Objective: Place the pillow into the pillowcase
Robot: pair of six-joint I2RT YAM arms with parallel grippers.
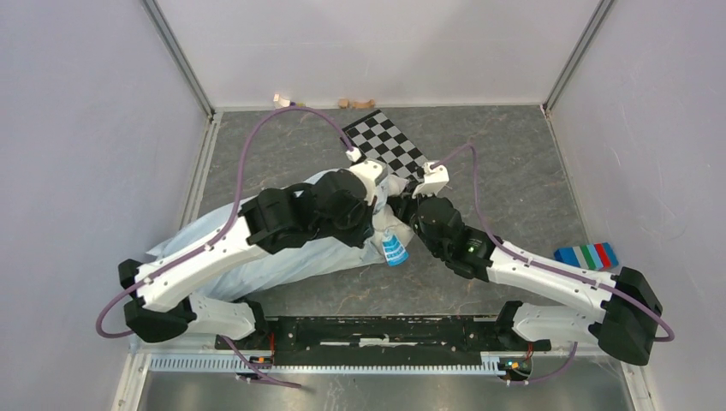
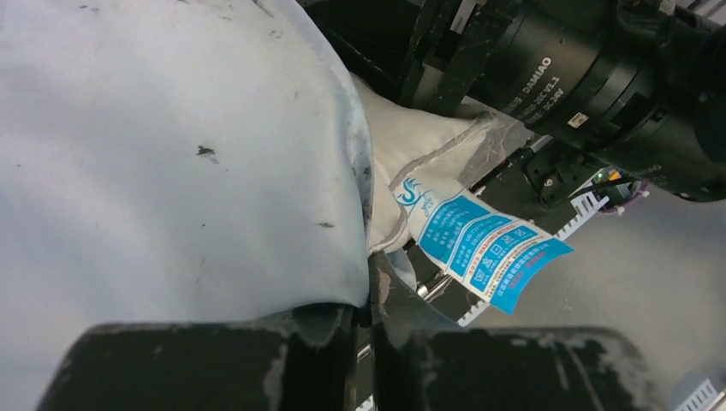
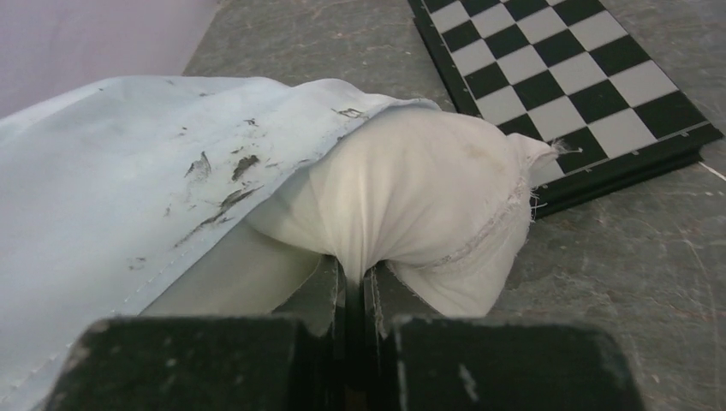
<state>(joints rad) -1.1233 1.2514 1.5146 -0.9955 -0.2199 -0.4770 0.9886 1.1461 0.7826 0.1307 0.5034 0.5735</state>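
Note:
The pale blue pillowcase (image 1: 257, 257) lies on the table under my left arm, and the cream pillow is mostly inside it. One pillow corner (image 3: 428, 188) sticks out of the case's open edge. A blue-and-white care tag (image 2: 488, 248) hangs from the pillow (image 2: 402, 145); the tag also shows in the top view (image 1: 394, 250). My left gripper (image 2: 370, 291) is shut on the pillowcase's (image 2: 171, 171) open hem. My right gripper (image 3: 355, 278) is shut on the pillow's fabric below the exposed corner. The pillowcase (image 3: 111, 171) covers the pillow to the left there.
A black-and-white checkerboard panel (image 1: 389, 145) lies just behind the pillow corner and shows in the right wrist view (image 3: 565, 77). A striped colour block (image 1: 586, 255) sits at the right. Small objects (image 1: 355, 103) lie by the back wall. The right arm's wrist (image 2: 599, 77) is close above the tag.

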